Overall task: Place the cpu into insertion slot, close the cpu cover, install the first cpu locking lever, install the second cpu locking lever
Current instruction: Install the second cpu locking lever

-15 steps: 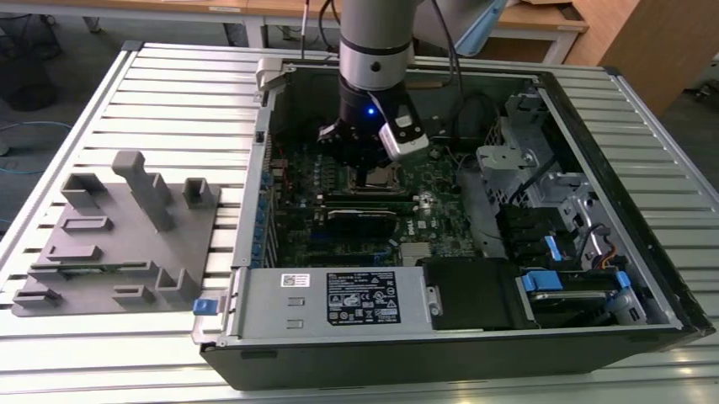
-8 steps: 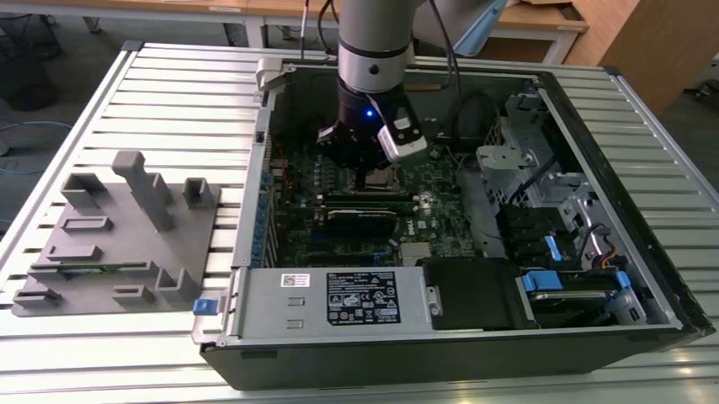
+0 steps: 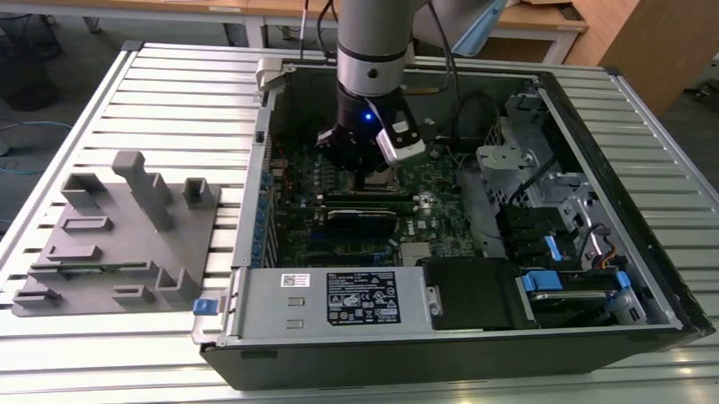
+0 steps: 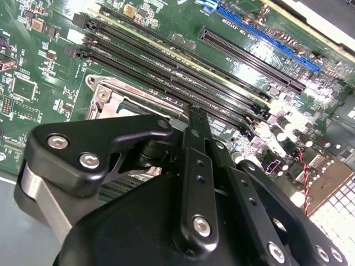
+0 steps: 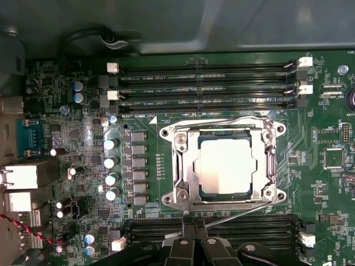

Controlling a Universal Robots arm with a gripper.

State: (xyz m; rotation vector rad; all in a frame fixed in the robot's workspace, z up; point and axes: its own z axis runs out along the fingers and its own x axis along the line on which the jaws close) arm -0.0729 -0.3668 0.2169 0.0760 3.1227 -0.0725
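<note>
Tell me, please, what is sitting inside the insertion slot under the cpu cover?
In the first wrist view the cpu lies in the insertion slot, its pale top showing through the closed cpu cover. The socket contacts beneath are hidden.

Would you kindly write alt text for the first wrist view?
The cpu sits in the insertion slot on a green circuit board, with the silvery cpu cover framing it. Long black memory slots run beyond it, and the black gripper is nearest.

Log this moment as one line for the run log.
cpu: seated in insertion slot | cpu cover: closed over it | end effector: low at socket edge, by a lever | fingers: together, nothing visibly held
</note>
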